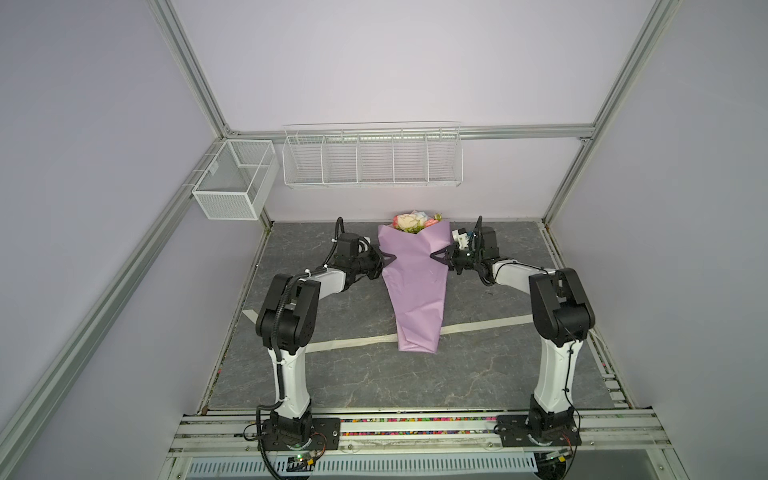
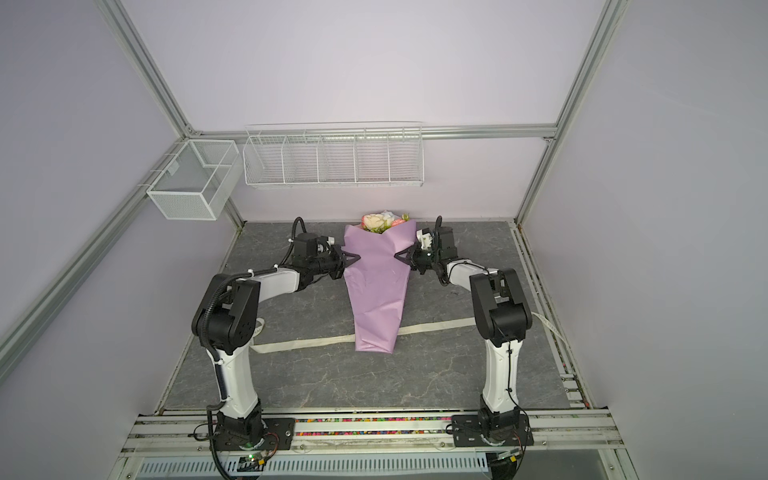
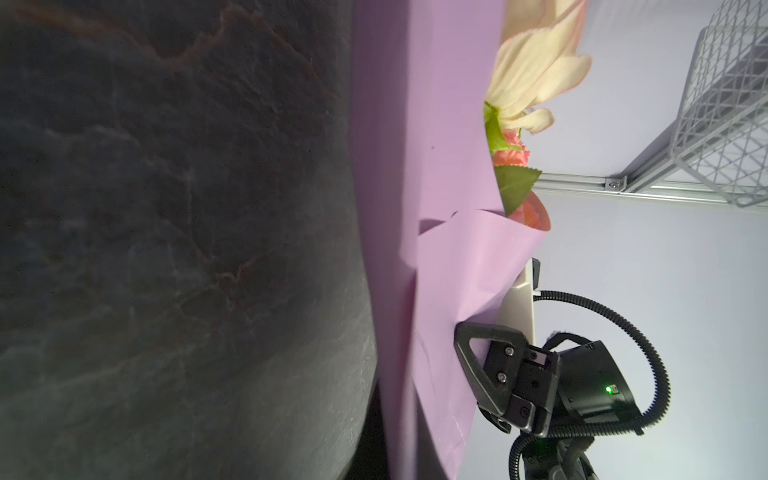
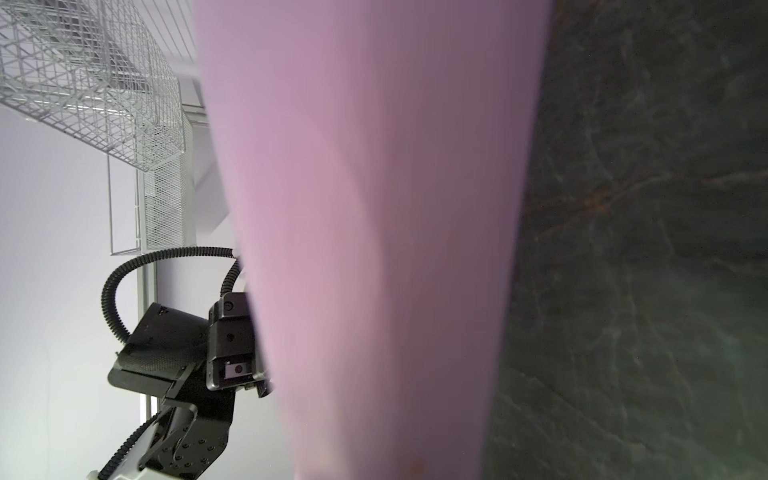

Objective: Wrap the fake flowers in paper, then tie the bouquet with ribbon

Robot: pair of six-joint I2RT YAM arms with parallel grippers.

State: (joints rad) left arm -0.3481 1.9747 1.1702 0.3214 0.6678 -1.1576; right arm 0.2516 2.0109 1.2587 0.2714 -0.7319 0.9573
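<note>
The bouquet (image 1: 415,222) lies mid-table (image 1: 498,374), its blooms toward the far wall. It is wrapped in a lilac paper (image 1: 415,299) cone whose near end lies across a cream ribbon (image 1: 353,341). The left gripper (image 1: 392,260) is clenched, tips on the paper's left edge; whether it pinches the sheet is unclear. The right gripper (image 1: 433,255) grasps the paper's right fold.

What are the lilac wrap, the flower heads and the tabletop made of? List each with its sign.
Lilac cone-shaped wrapping sheet: looks like matte paper or thin plastic film; sharp creases, stiff folds.
Cream and pink flower heads: likely fabric; flat, even petals.
Dark grey veined tabletop: stone-look slab or print, low sheen; cannot tell which.
</note>
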